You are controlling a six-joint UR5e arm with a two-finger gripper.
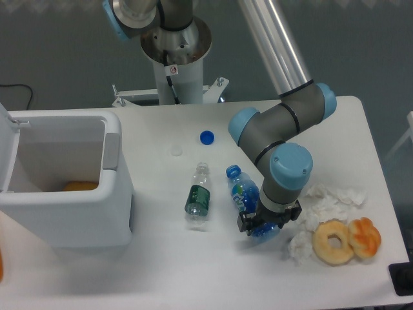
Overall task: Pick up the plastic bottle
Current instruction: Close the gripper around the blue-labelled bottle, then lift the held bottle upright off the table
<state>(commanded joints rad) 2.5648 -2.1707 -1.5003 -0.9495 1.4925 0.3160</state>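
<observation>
Two black fingers of my gripper [263, 224] sit down on either side of the lower body of the plastic bottle [244, 194], pressed against it, so I am clamped on the bottle near its base. It lies on its side on the white table [213, 271], blue cap pointing up and away toward the far edge, its label showing just above my fingers and its bottom poking out below them. My wrist hangs directly over it, hiding part of the bottle's lower half.

Just to its left lies a smaller clear bottle [198, 196] with a dark green label, uncapped, also on its side and near but not touching mine. Farther back on the table rest a loose blue cap [206, 137] and, left of it, a small white cap [176, 150].

To my right are crumpled white tissues [329, 199], and beside them a ring-shaped doughnut [333, 242] touching an orange pastry [365, 236].

At the table's left end stands an open white bin [71, 216] with something orange [80, 186] lying inside it
</observation>
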